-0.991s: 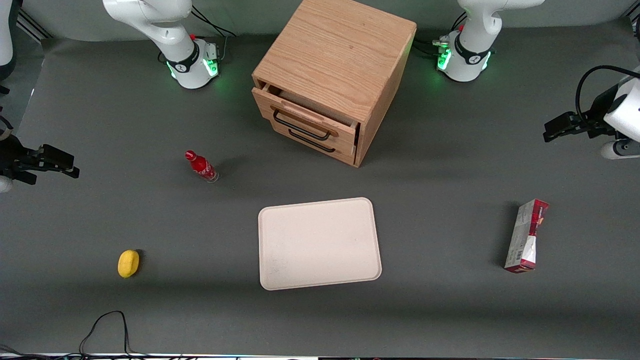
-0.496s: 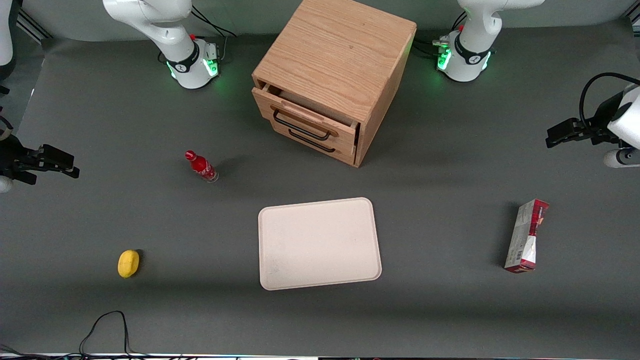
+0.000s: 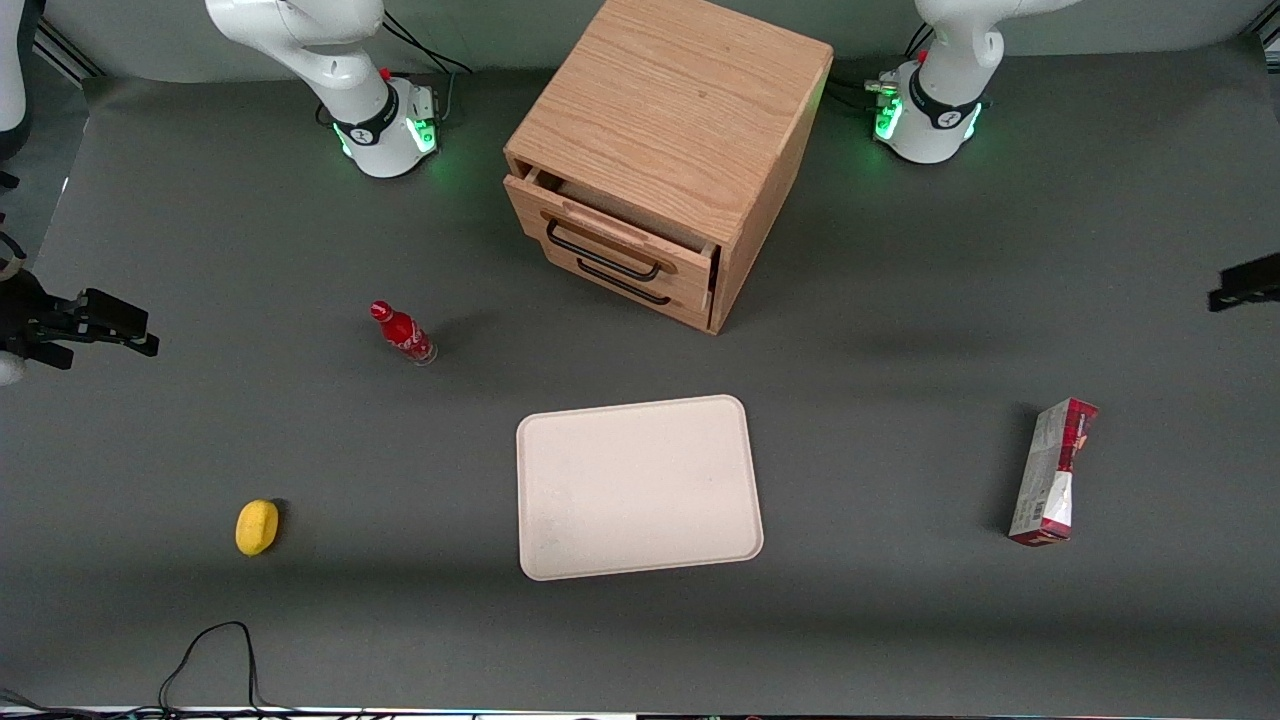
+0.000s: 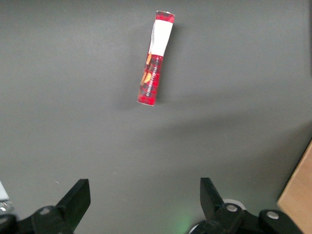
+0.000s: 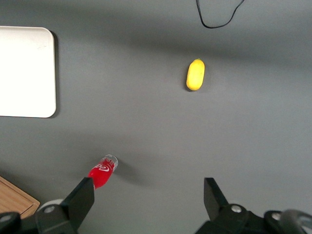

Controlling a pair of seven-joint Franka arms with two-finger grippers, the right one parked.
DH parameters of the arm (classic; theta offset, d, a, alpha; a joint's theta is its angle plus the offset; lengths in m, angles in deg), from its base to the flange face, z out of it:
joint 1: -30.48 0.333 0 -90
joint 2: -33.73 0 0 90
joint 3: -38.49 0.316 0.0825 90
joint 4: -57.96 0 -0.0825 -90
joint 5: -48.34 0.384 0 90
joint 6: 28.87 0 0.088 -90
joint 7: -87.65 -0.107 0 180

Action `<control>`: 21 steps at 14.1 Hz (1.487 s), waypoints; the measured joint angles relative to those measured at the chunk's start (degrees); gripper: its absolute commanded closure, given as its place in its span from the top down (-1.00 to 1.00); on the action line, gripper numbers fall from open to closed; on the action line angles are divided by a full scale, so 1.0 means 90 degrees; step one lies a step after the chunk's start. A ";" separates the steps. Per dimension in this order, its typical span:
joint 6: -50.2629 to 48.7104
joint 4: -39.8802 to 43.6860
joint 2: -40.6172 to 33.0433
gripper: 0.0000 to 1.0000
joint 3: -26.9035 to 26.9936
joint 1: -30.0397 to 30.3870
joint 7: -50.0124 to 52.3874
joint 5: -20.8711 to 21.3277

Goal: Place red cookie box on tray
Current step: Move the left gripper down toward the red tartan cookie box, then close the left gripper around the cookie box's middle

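Observation:
The red cookie box point(image 3: 1050, 470) lies flat on the grey table toward the working arm's end, well apart from the tray point(image 3: 638, 487), which sits mid-table in front of the drawer cabinet with nothing on it. Only a dark tip of my left gripper point(image 3: 1242, 284) shows at the edge of the front view, farther from the camera than the box. In the left wrist view the gripper point(image 4: 144, 200) is open and holds nothing, high above the table, and the cookie box point(image 4: 156, 58) lies some way ahead of the fingertips. The tray's corner point(image 5: 24, 70) shows in the right wrist view.
A wooden drawer cabinet point(image 3: 665, 160) stands at the back centre with its top drawer slightly open. A small red bottle point(image 3: 402, 333) and a yellow lemon point(image 3: 256, 526) are toward the parked arm's end. A black cable point(image 3: 210, 650) loops near the front edge.
The left gripper has swung outward toward the working arm's end of the table, nearly leaving the front view. The box and the tray have not moved.

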 measured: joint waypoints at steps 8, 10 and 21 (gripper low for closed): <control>0.0894 -0.0099 0.0911 1.00 -0.0124 -0.0395 -0.0192 0.0047; 0.2083 -0.0928 0.1093 1.00 -0.0125 -0.0472 -0.0180 0.0060; 0.4436 -0.1977 0.2508 0.96 -0.0100 -0.0413 -0.0182 0.0076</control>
